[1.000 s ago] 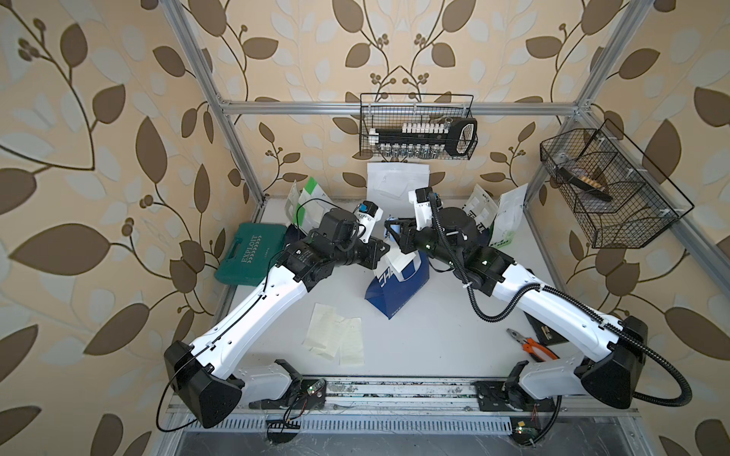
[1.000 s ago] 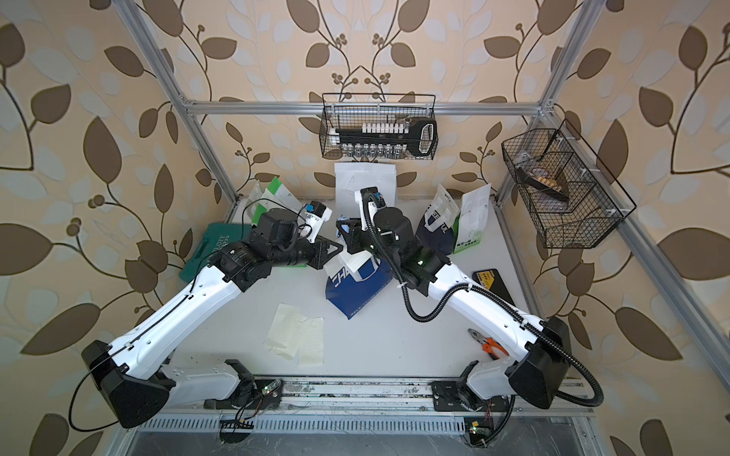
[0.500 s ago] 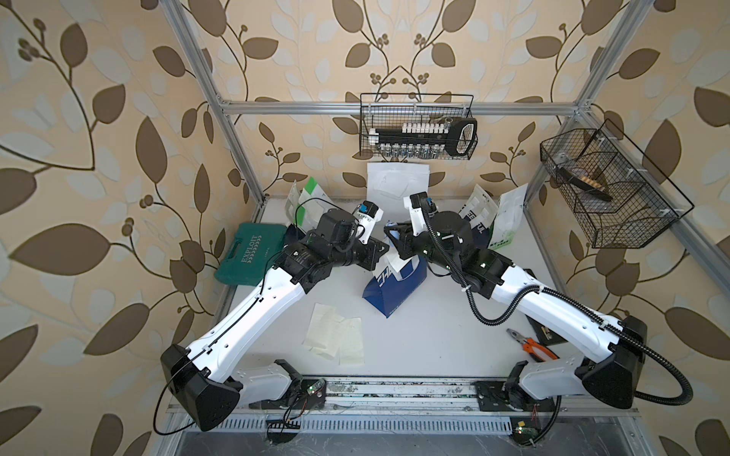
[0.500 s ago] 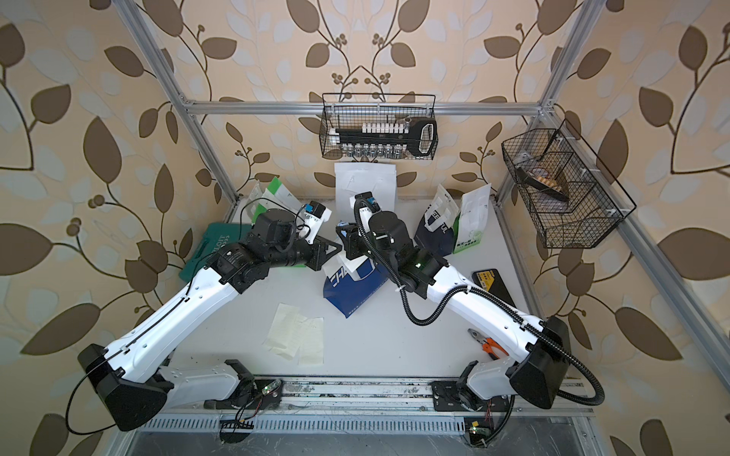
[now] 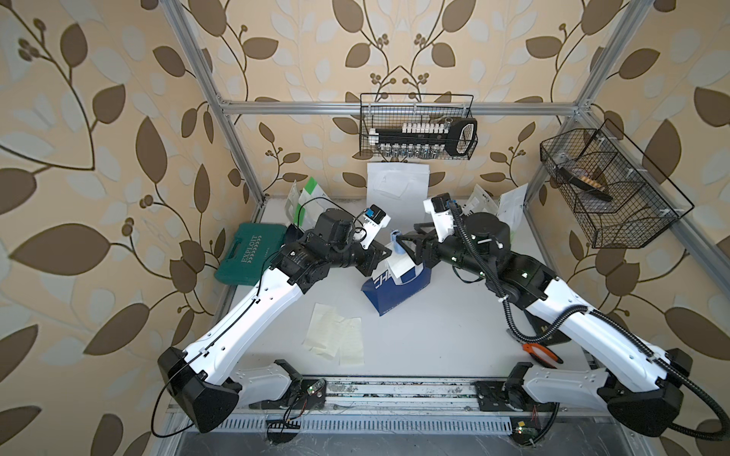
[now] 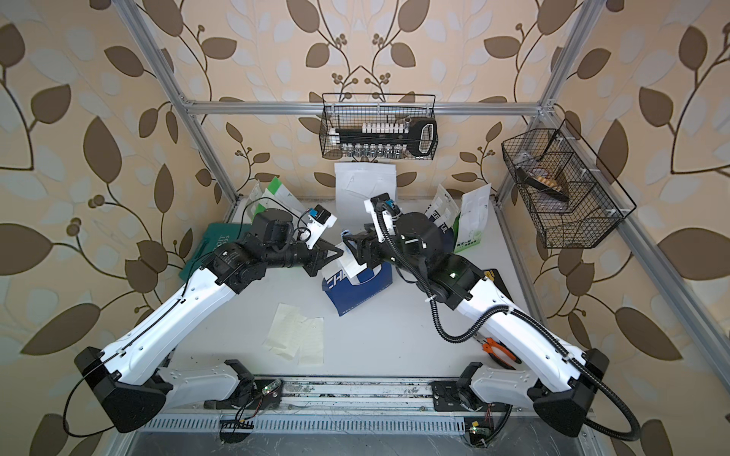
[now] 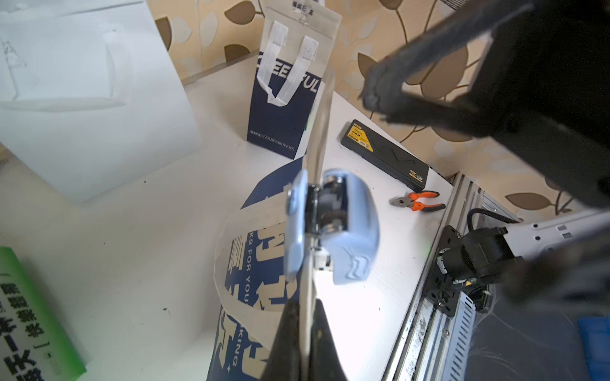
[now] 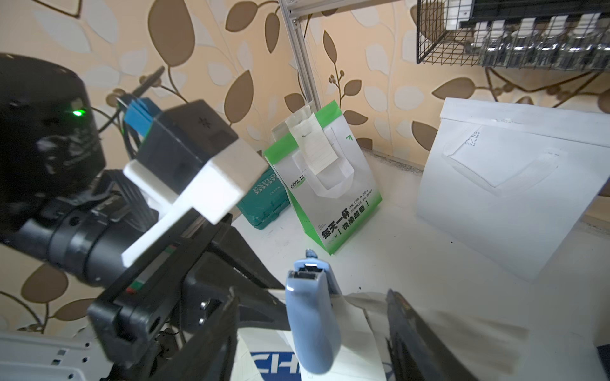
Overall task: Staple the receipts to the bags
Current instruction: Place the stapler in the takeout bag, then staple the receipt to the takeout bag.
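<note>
Bags point(image 5: 397, 290) number six, with one stapler point(image 5: 396, 244) and overlapping loose receipts point(image 5: 335, 335).

Overhead stereo pair, close wrist views

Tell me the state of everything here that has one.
left pincer: shut on top edge of blue bag.
right pincer: open around the stapler, not touching.
stapler: astride that edge, ungripped.
blue bag: bottom on table, top lifted.
green bag beside teal case: upright, receipt attached.
loose receipts: flat on table.
teal case: closed.
</note>
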